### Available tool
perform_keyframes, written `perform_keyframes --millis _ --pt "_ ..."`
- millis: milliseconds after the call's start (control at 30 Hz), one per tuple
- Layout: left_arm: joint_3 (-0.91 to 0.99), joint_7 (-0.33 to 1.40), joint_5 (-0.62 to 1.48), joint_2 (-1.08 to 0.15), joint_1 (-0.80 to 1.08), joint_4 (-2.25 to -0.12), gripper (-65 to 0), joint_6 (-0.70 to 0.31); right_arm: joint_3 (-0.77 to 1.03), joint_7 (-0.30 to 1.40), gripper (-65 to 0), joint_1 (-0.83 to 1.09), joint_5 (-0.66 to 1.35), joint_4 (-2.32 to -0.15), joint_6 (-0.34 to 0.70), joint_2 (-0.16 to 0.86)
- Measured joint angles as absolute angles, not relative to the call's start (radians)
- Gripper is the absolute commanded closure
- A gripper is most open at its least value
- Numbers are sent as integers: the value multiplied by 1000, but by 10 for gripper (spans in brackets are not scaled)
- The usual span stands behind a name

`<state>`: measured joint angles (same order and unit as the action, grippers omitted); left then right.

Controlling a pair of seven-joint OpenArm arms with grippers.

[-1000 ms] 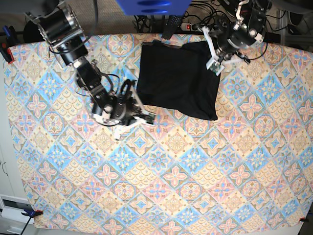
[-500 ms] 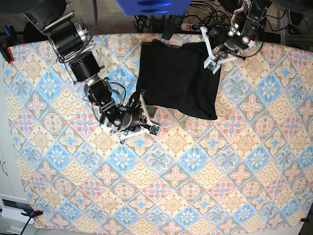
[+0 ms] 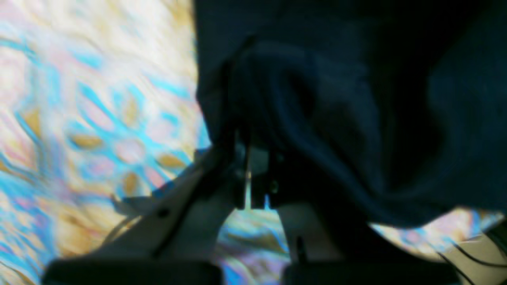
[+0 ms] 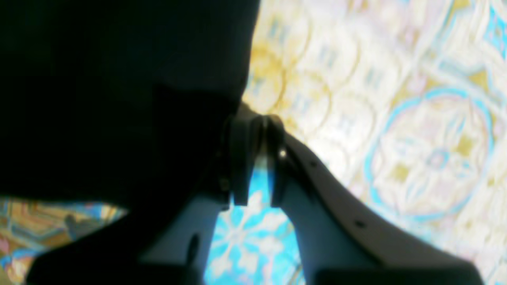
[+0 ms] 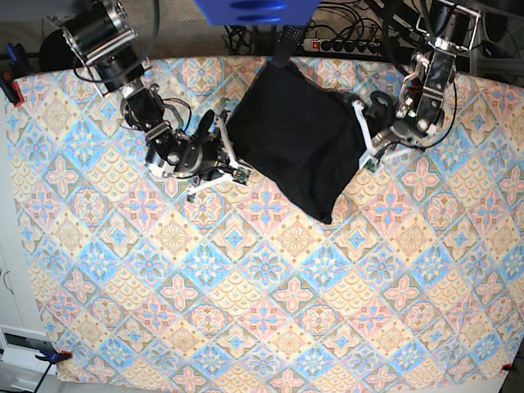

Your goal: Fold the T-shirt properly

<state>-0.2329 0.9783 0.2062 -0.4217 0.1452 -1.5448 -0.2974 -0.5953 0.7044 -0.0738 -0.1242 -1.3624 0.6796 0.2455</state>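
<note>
The black T-shirt (image 5: 295, 131) lies folded and turned cornerwise on the patterned tablecloth (image 5: 246, 286), one corner pointing at the table's front. My left gripper (image 5: 362, 139) is at its right edge. In the left wrist view this gripper (image 3: 251, 158) is shut, with bunched T-shirt (image 3: 356, 79) fabric over its tips. My right gripper (image 5: 229, 149) is at the shirt's left corner. In the right wrist view it (image 4: 255, 126) is shut at the edge of the T-shirt (image 4: 119, 99), whose cloth covers one finger.
A power strip (image 5: 336, 42) with cables runs along the table's back edge, next to a blue object (image 5: 254, 10). Clamps hold the cloth at the left edge (image 5: 8, 82) and the front left corner (image 5: 53, 356).
The shirt has swung from lying square to lying cornerwise. My left gripper came forward along its right side. My right gripper moved back and left with the left corner.
</note>
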Motion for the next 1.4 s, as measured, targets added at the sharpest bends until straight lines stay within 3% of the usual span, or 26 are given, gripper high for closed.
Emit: perform_keyframes --millis 333,567,700,867,1033,1233,1400 --pt "-323 879 -52 -238 -96 -1325 -6 -283 -593 747 -70 91 -132 -1584 703 348" --pt "-324 841 -96 -107 -205 -1207 -6 -285 -380 756 -70 210 -149 -1788 698 364" --pt "-305 838 -86 -96 -218 -1212 -6 -289 -350 746 -18 258 -138 -1884 696 360" --pt "-44 918 -86 -102 -171 -1364 -6 -288 -435 850 0 276 -149 -1904 705 336" --pt "213 942 -91 -103 -47 -1608 -6 -284 -532 839 0 240 -138 -1925 702 231" --pt "371 949 -76 -82 130 -1843 -6 -291 -678 859 0 165 -150 -1913 699 143" --pt "486 964 41 -69 230 -1911 -6 -291 -761 839 0 104 -131 -1800 701 26"
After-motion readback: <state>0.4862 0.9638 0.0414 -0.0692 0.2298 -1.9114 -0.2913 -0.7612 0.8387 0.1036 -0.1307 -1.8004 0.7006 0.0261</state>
